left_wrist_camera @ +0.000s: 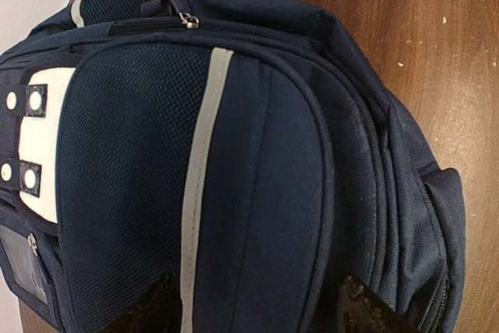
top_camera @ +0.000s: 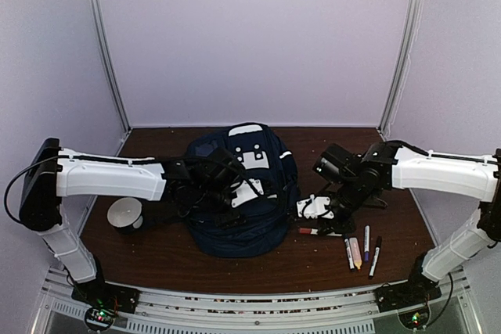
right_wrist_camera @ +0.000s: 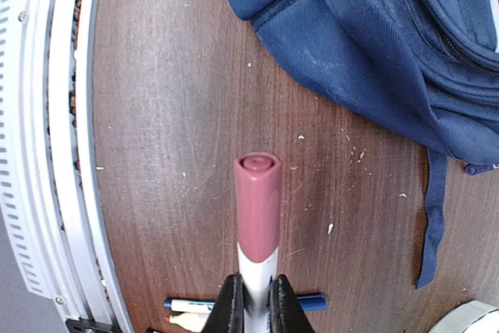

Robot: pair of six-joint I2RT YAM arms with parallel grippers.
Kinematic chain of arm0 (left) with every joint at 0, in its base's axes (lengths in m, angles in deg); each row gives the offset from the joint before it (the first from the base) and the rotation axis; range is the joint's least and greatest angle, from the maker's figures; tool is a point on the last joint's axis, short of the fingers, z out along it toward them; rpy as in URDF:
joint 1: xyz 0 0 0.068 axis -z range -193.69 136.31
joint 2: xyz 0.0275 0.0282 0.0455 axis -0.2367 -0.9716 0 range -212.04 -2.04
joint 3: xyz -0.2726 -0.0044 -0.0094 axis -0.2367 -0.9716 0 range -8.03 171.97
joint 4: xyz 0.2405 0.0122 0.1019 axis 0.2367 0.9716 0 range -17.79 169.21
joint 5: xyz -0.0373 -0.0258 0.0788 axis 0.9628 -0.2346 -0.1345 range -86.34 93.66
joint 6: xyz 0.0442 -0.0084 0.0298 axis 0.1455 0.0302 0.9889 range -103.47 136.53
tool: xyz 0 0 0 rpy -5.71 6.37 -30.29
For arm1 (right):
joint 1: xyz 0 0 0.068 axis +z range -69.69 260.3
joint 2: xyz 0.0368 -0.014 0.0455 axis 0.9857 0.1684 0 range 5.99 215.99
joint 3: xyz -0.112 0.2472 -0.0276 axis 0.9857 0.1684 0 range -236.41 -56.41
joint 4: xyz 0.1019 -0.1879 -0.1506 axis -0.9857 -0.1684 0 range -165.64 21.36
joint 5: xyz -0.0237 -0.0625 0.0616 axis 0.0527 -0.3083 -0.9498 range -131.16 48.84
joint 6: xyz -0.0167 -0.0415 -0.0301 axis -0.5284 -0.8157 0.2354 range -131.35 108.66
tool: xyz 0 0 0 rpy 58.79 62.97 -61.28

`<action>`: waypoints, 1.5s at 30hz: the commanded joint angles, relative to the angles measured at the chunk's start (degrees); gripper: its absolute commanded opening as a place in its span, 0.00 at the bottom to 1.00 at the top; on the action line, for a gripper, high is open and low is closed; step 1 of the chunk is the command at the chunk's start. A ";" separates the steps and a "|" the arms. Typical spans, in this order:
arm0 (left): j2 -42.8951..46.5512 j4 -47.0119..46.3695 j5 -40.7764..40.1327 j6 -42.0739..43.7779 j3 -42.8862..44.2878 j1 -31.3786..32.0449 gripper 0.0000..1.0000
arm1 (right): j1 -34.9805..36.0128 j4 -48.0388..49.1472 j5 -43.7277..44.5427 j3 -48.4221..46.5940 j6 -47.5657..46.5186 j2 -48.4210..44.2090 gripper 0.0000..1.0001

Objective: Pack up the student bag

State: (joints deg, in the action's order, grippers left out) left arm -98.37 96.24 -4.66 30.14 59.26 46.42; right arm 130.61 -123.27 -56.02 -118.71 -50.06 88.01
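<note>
Right gripper [right_wrist_camera: 256, 292] is clamped on a red-capped marker [right_wrist_camera: 257, 200] over the table [top_camera: 172, 249]. Left gripper [left_wrist_camera: 253, 302] hangs with jaws spread over the navy backpack [top_camera: 239, 232], which lies mid-table between the arms.

I work in a robotics lab cell, not a home or a classroom. Plain pale panels [top_camera: 250, 37] close me in at 9, 12 and 3 o'clock, joined by bare aluminium posts [top_camera: 106, 44] at 11 and 1. My left arm [top_camera: 109, 177] and right arm [top_camera: 446, 174] are bolted to a slotted metal rail [top_camera: 258, 303] at 6 o'clock. Green lights glow on the base boards [top_camera: 100, 318] at 7 and 5 — cabling [top_camera: 9, 193] hangs exposed at 9. The brown wooden table [top_camera: 172, 252] carries school things — the student bag [top_camera: 243, 224] and a few markers [top_camera: 362, 252].
</note>
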 commanded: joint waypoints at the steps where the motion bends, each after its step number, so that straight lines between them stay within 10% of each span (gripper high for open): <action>1: -2.97 1.90 -1.04 2.98 2.62 0.88 0.69 | -0.44 -1.26 -2.44 0.04 1.76 -2.74 0.00; 5: -3.29 1.89 -6.16 2.78 3.34 1.23 0.48 | -0.46 -1.15 -2.19 -0.39 1.90 -3.33 0.00; 9: -3.01 2.76 -13.39 1.35 5.05 1.23 0.00 | -0.44 -0.56 -1.45 -1.21 1.52 -3.61 0.00; 45: 5.47 3.86 3.03 -3.60 17.44 -6.57 0.00 | 14.76 30.62 34.47 -21.76 -19.86 21.54 0.00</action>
State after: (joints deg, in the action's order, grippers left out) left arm -95.33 106.95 -4.11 28.13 73.16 40.35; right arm 145.30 -98.90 -27.05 -138.34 -65.19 105.52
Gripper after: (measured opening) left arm 0.030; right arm 0.086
